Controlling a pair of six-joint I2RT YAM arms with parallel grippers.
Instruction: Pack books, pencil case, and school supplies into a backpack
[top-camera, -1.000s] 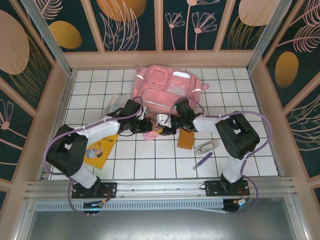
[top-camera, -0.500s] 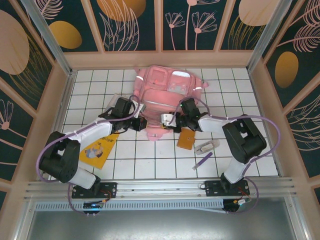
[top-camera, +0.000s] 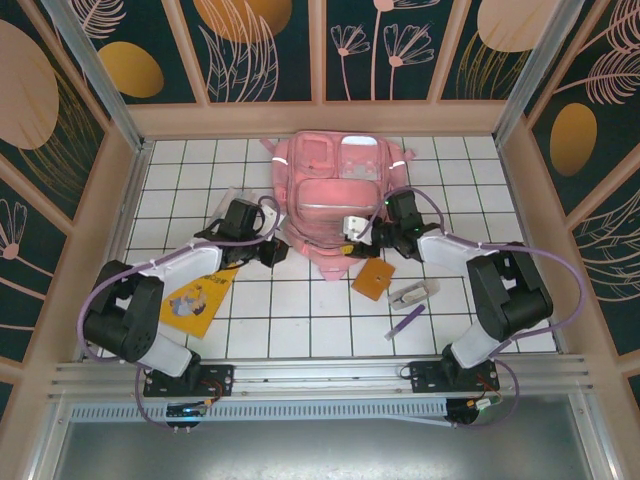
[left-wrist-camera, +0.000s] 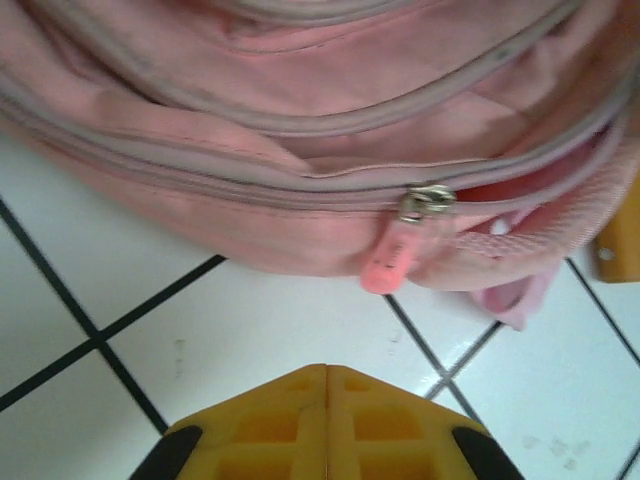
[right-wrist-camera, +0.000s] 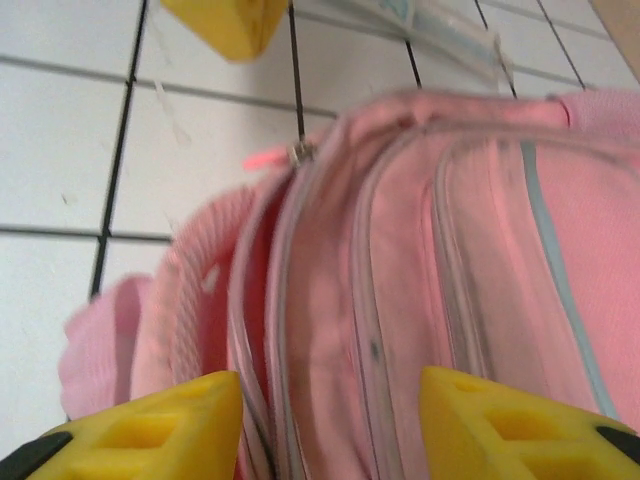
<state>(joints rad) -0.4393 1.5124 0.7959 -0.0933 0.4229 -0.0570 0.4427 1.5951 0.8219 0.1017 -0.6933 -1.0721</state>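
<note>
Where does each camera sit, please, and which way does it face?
Top external: overhead, behind the bases, looking down at the backpack; both arms show.
Left wrist: low, facing the backpack's zipper pull; left gripper shut.
Right wrist: looking along the backpack's zips; right gripper open.
Shared: both wrist views show the zipper pull.

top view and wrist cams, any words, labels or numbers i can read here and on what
No text can be read in any view.
Yellow booklet: dark print, too small to read.
Pencil case: blue markings, too blurred to read.
Backpack and its zipper pull: no lettering visible.
</note>
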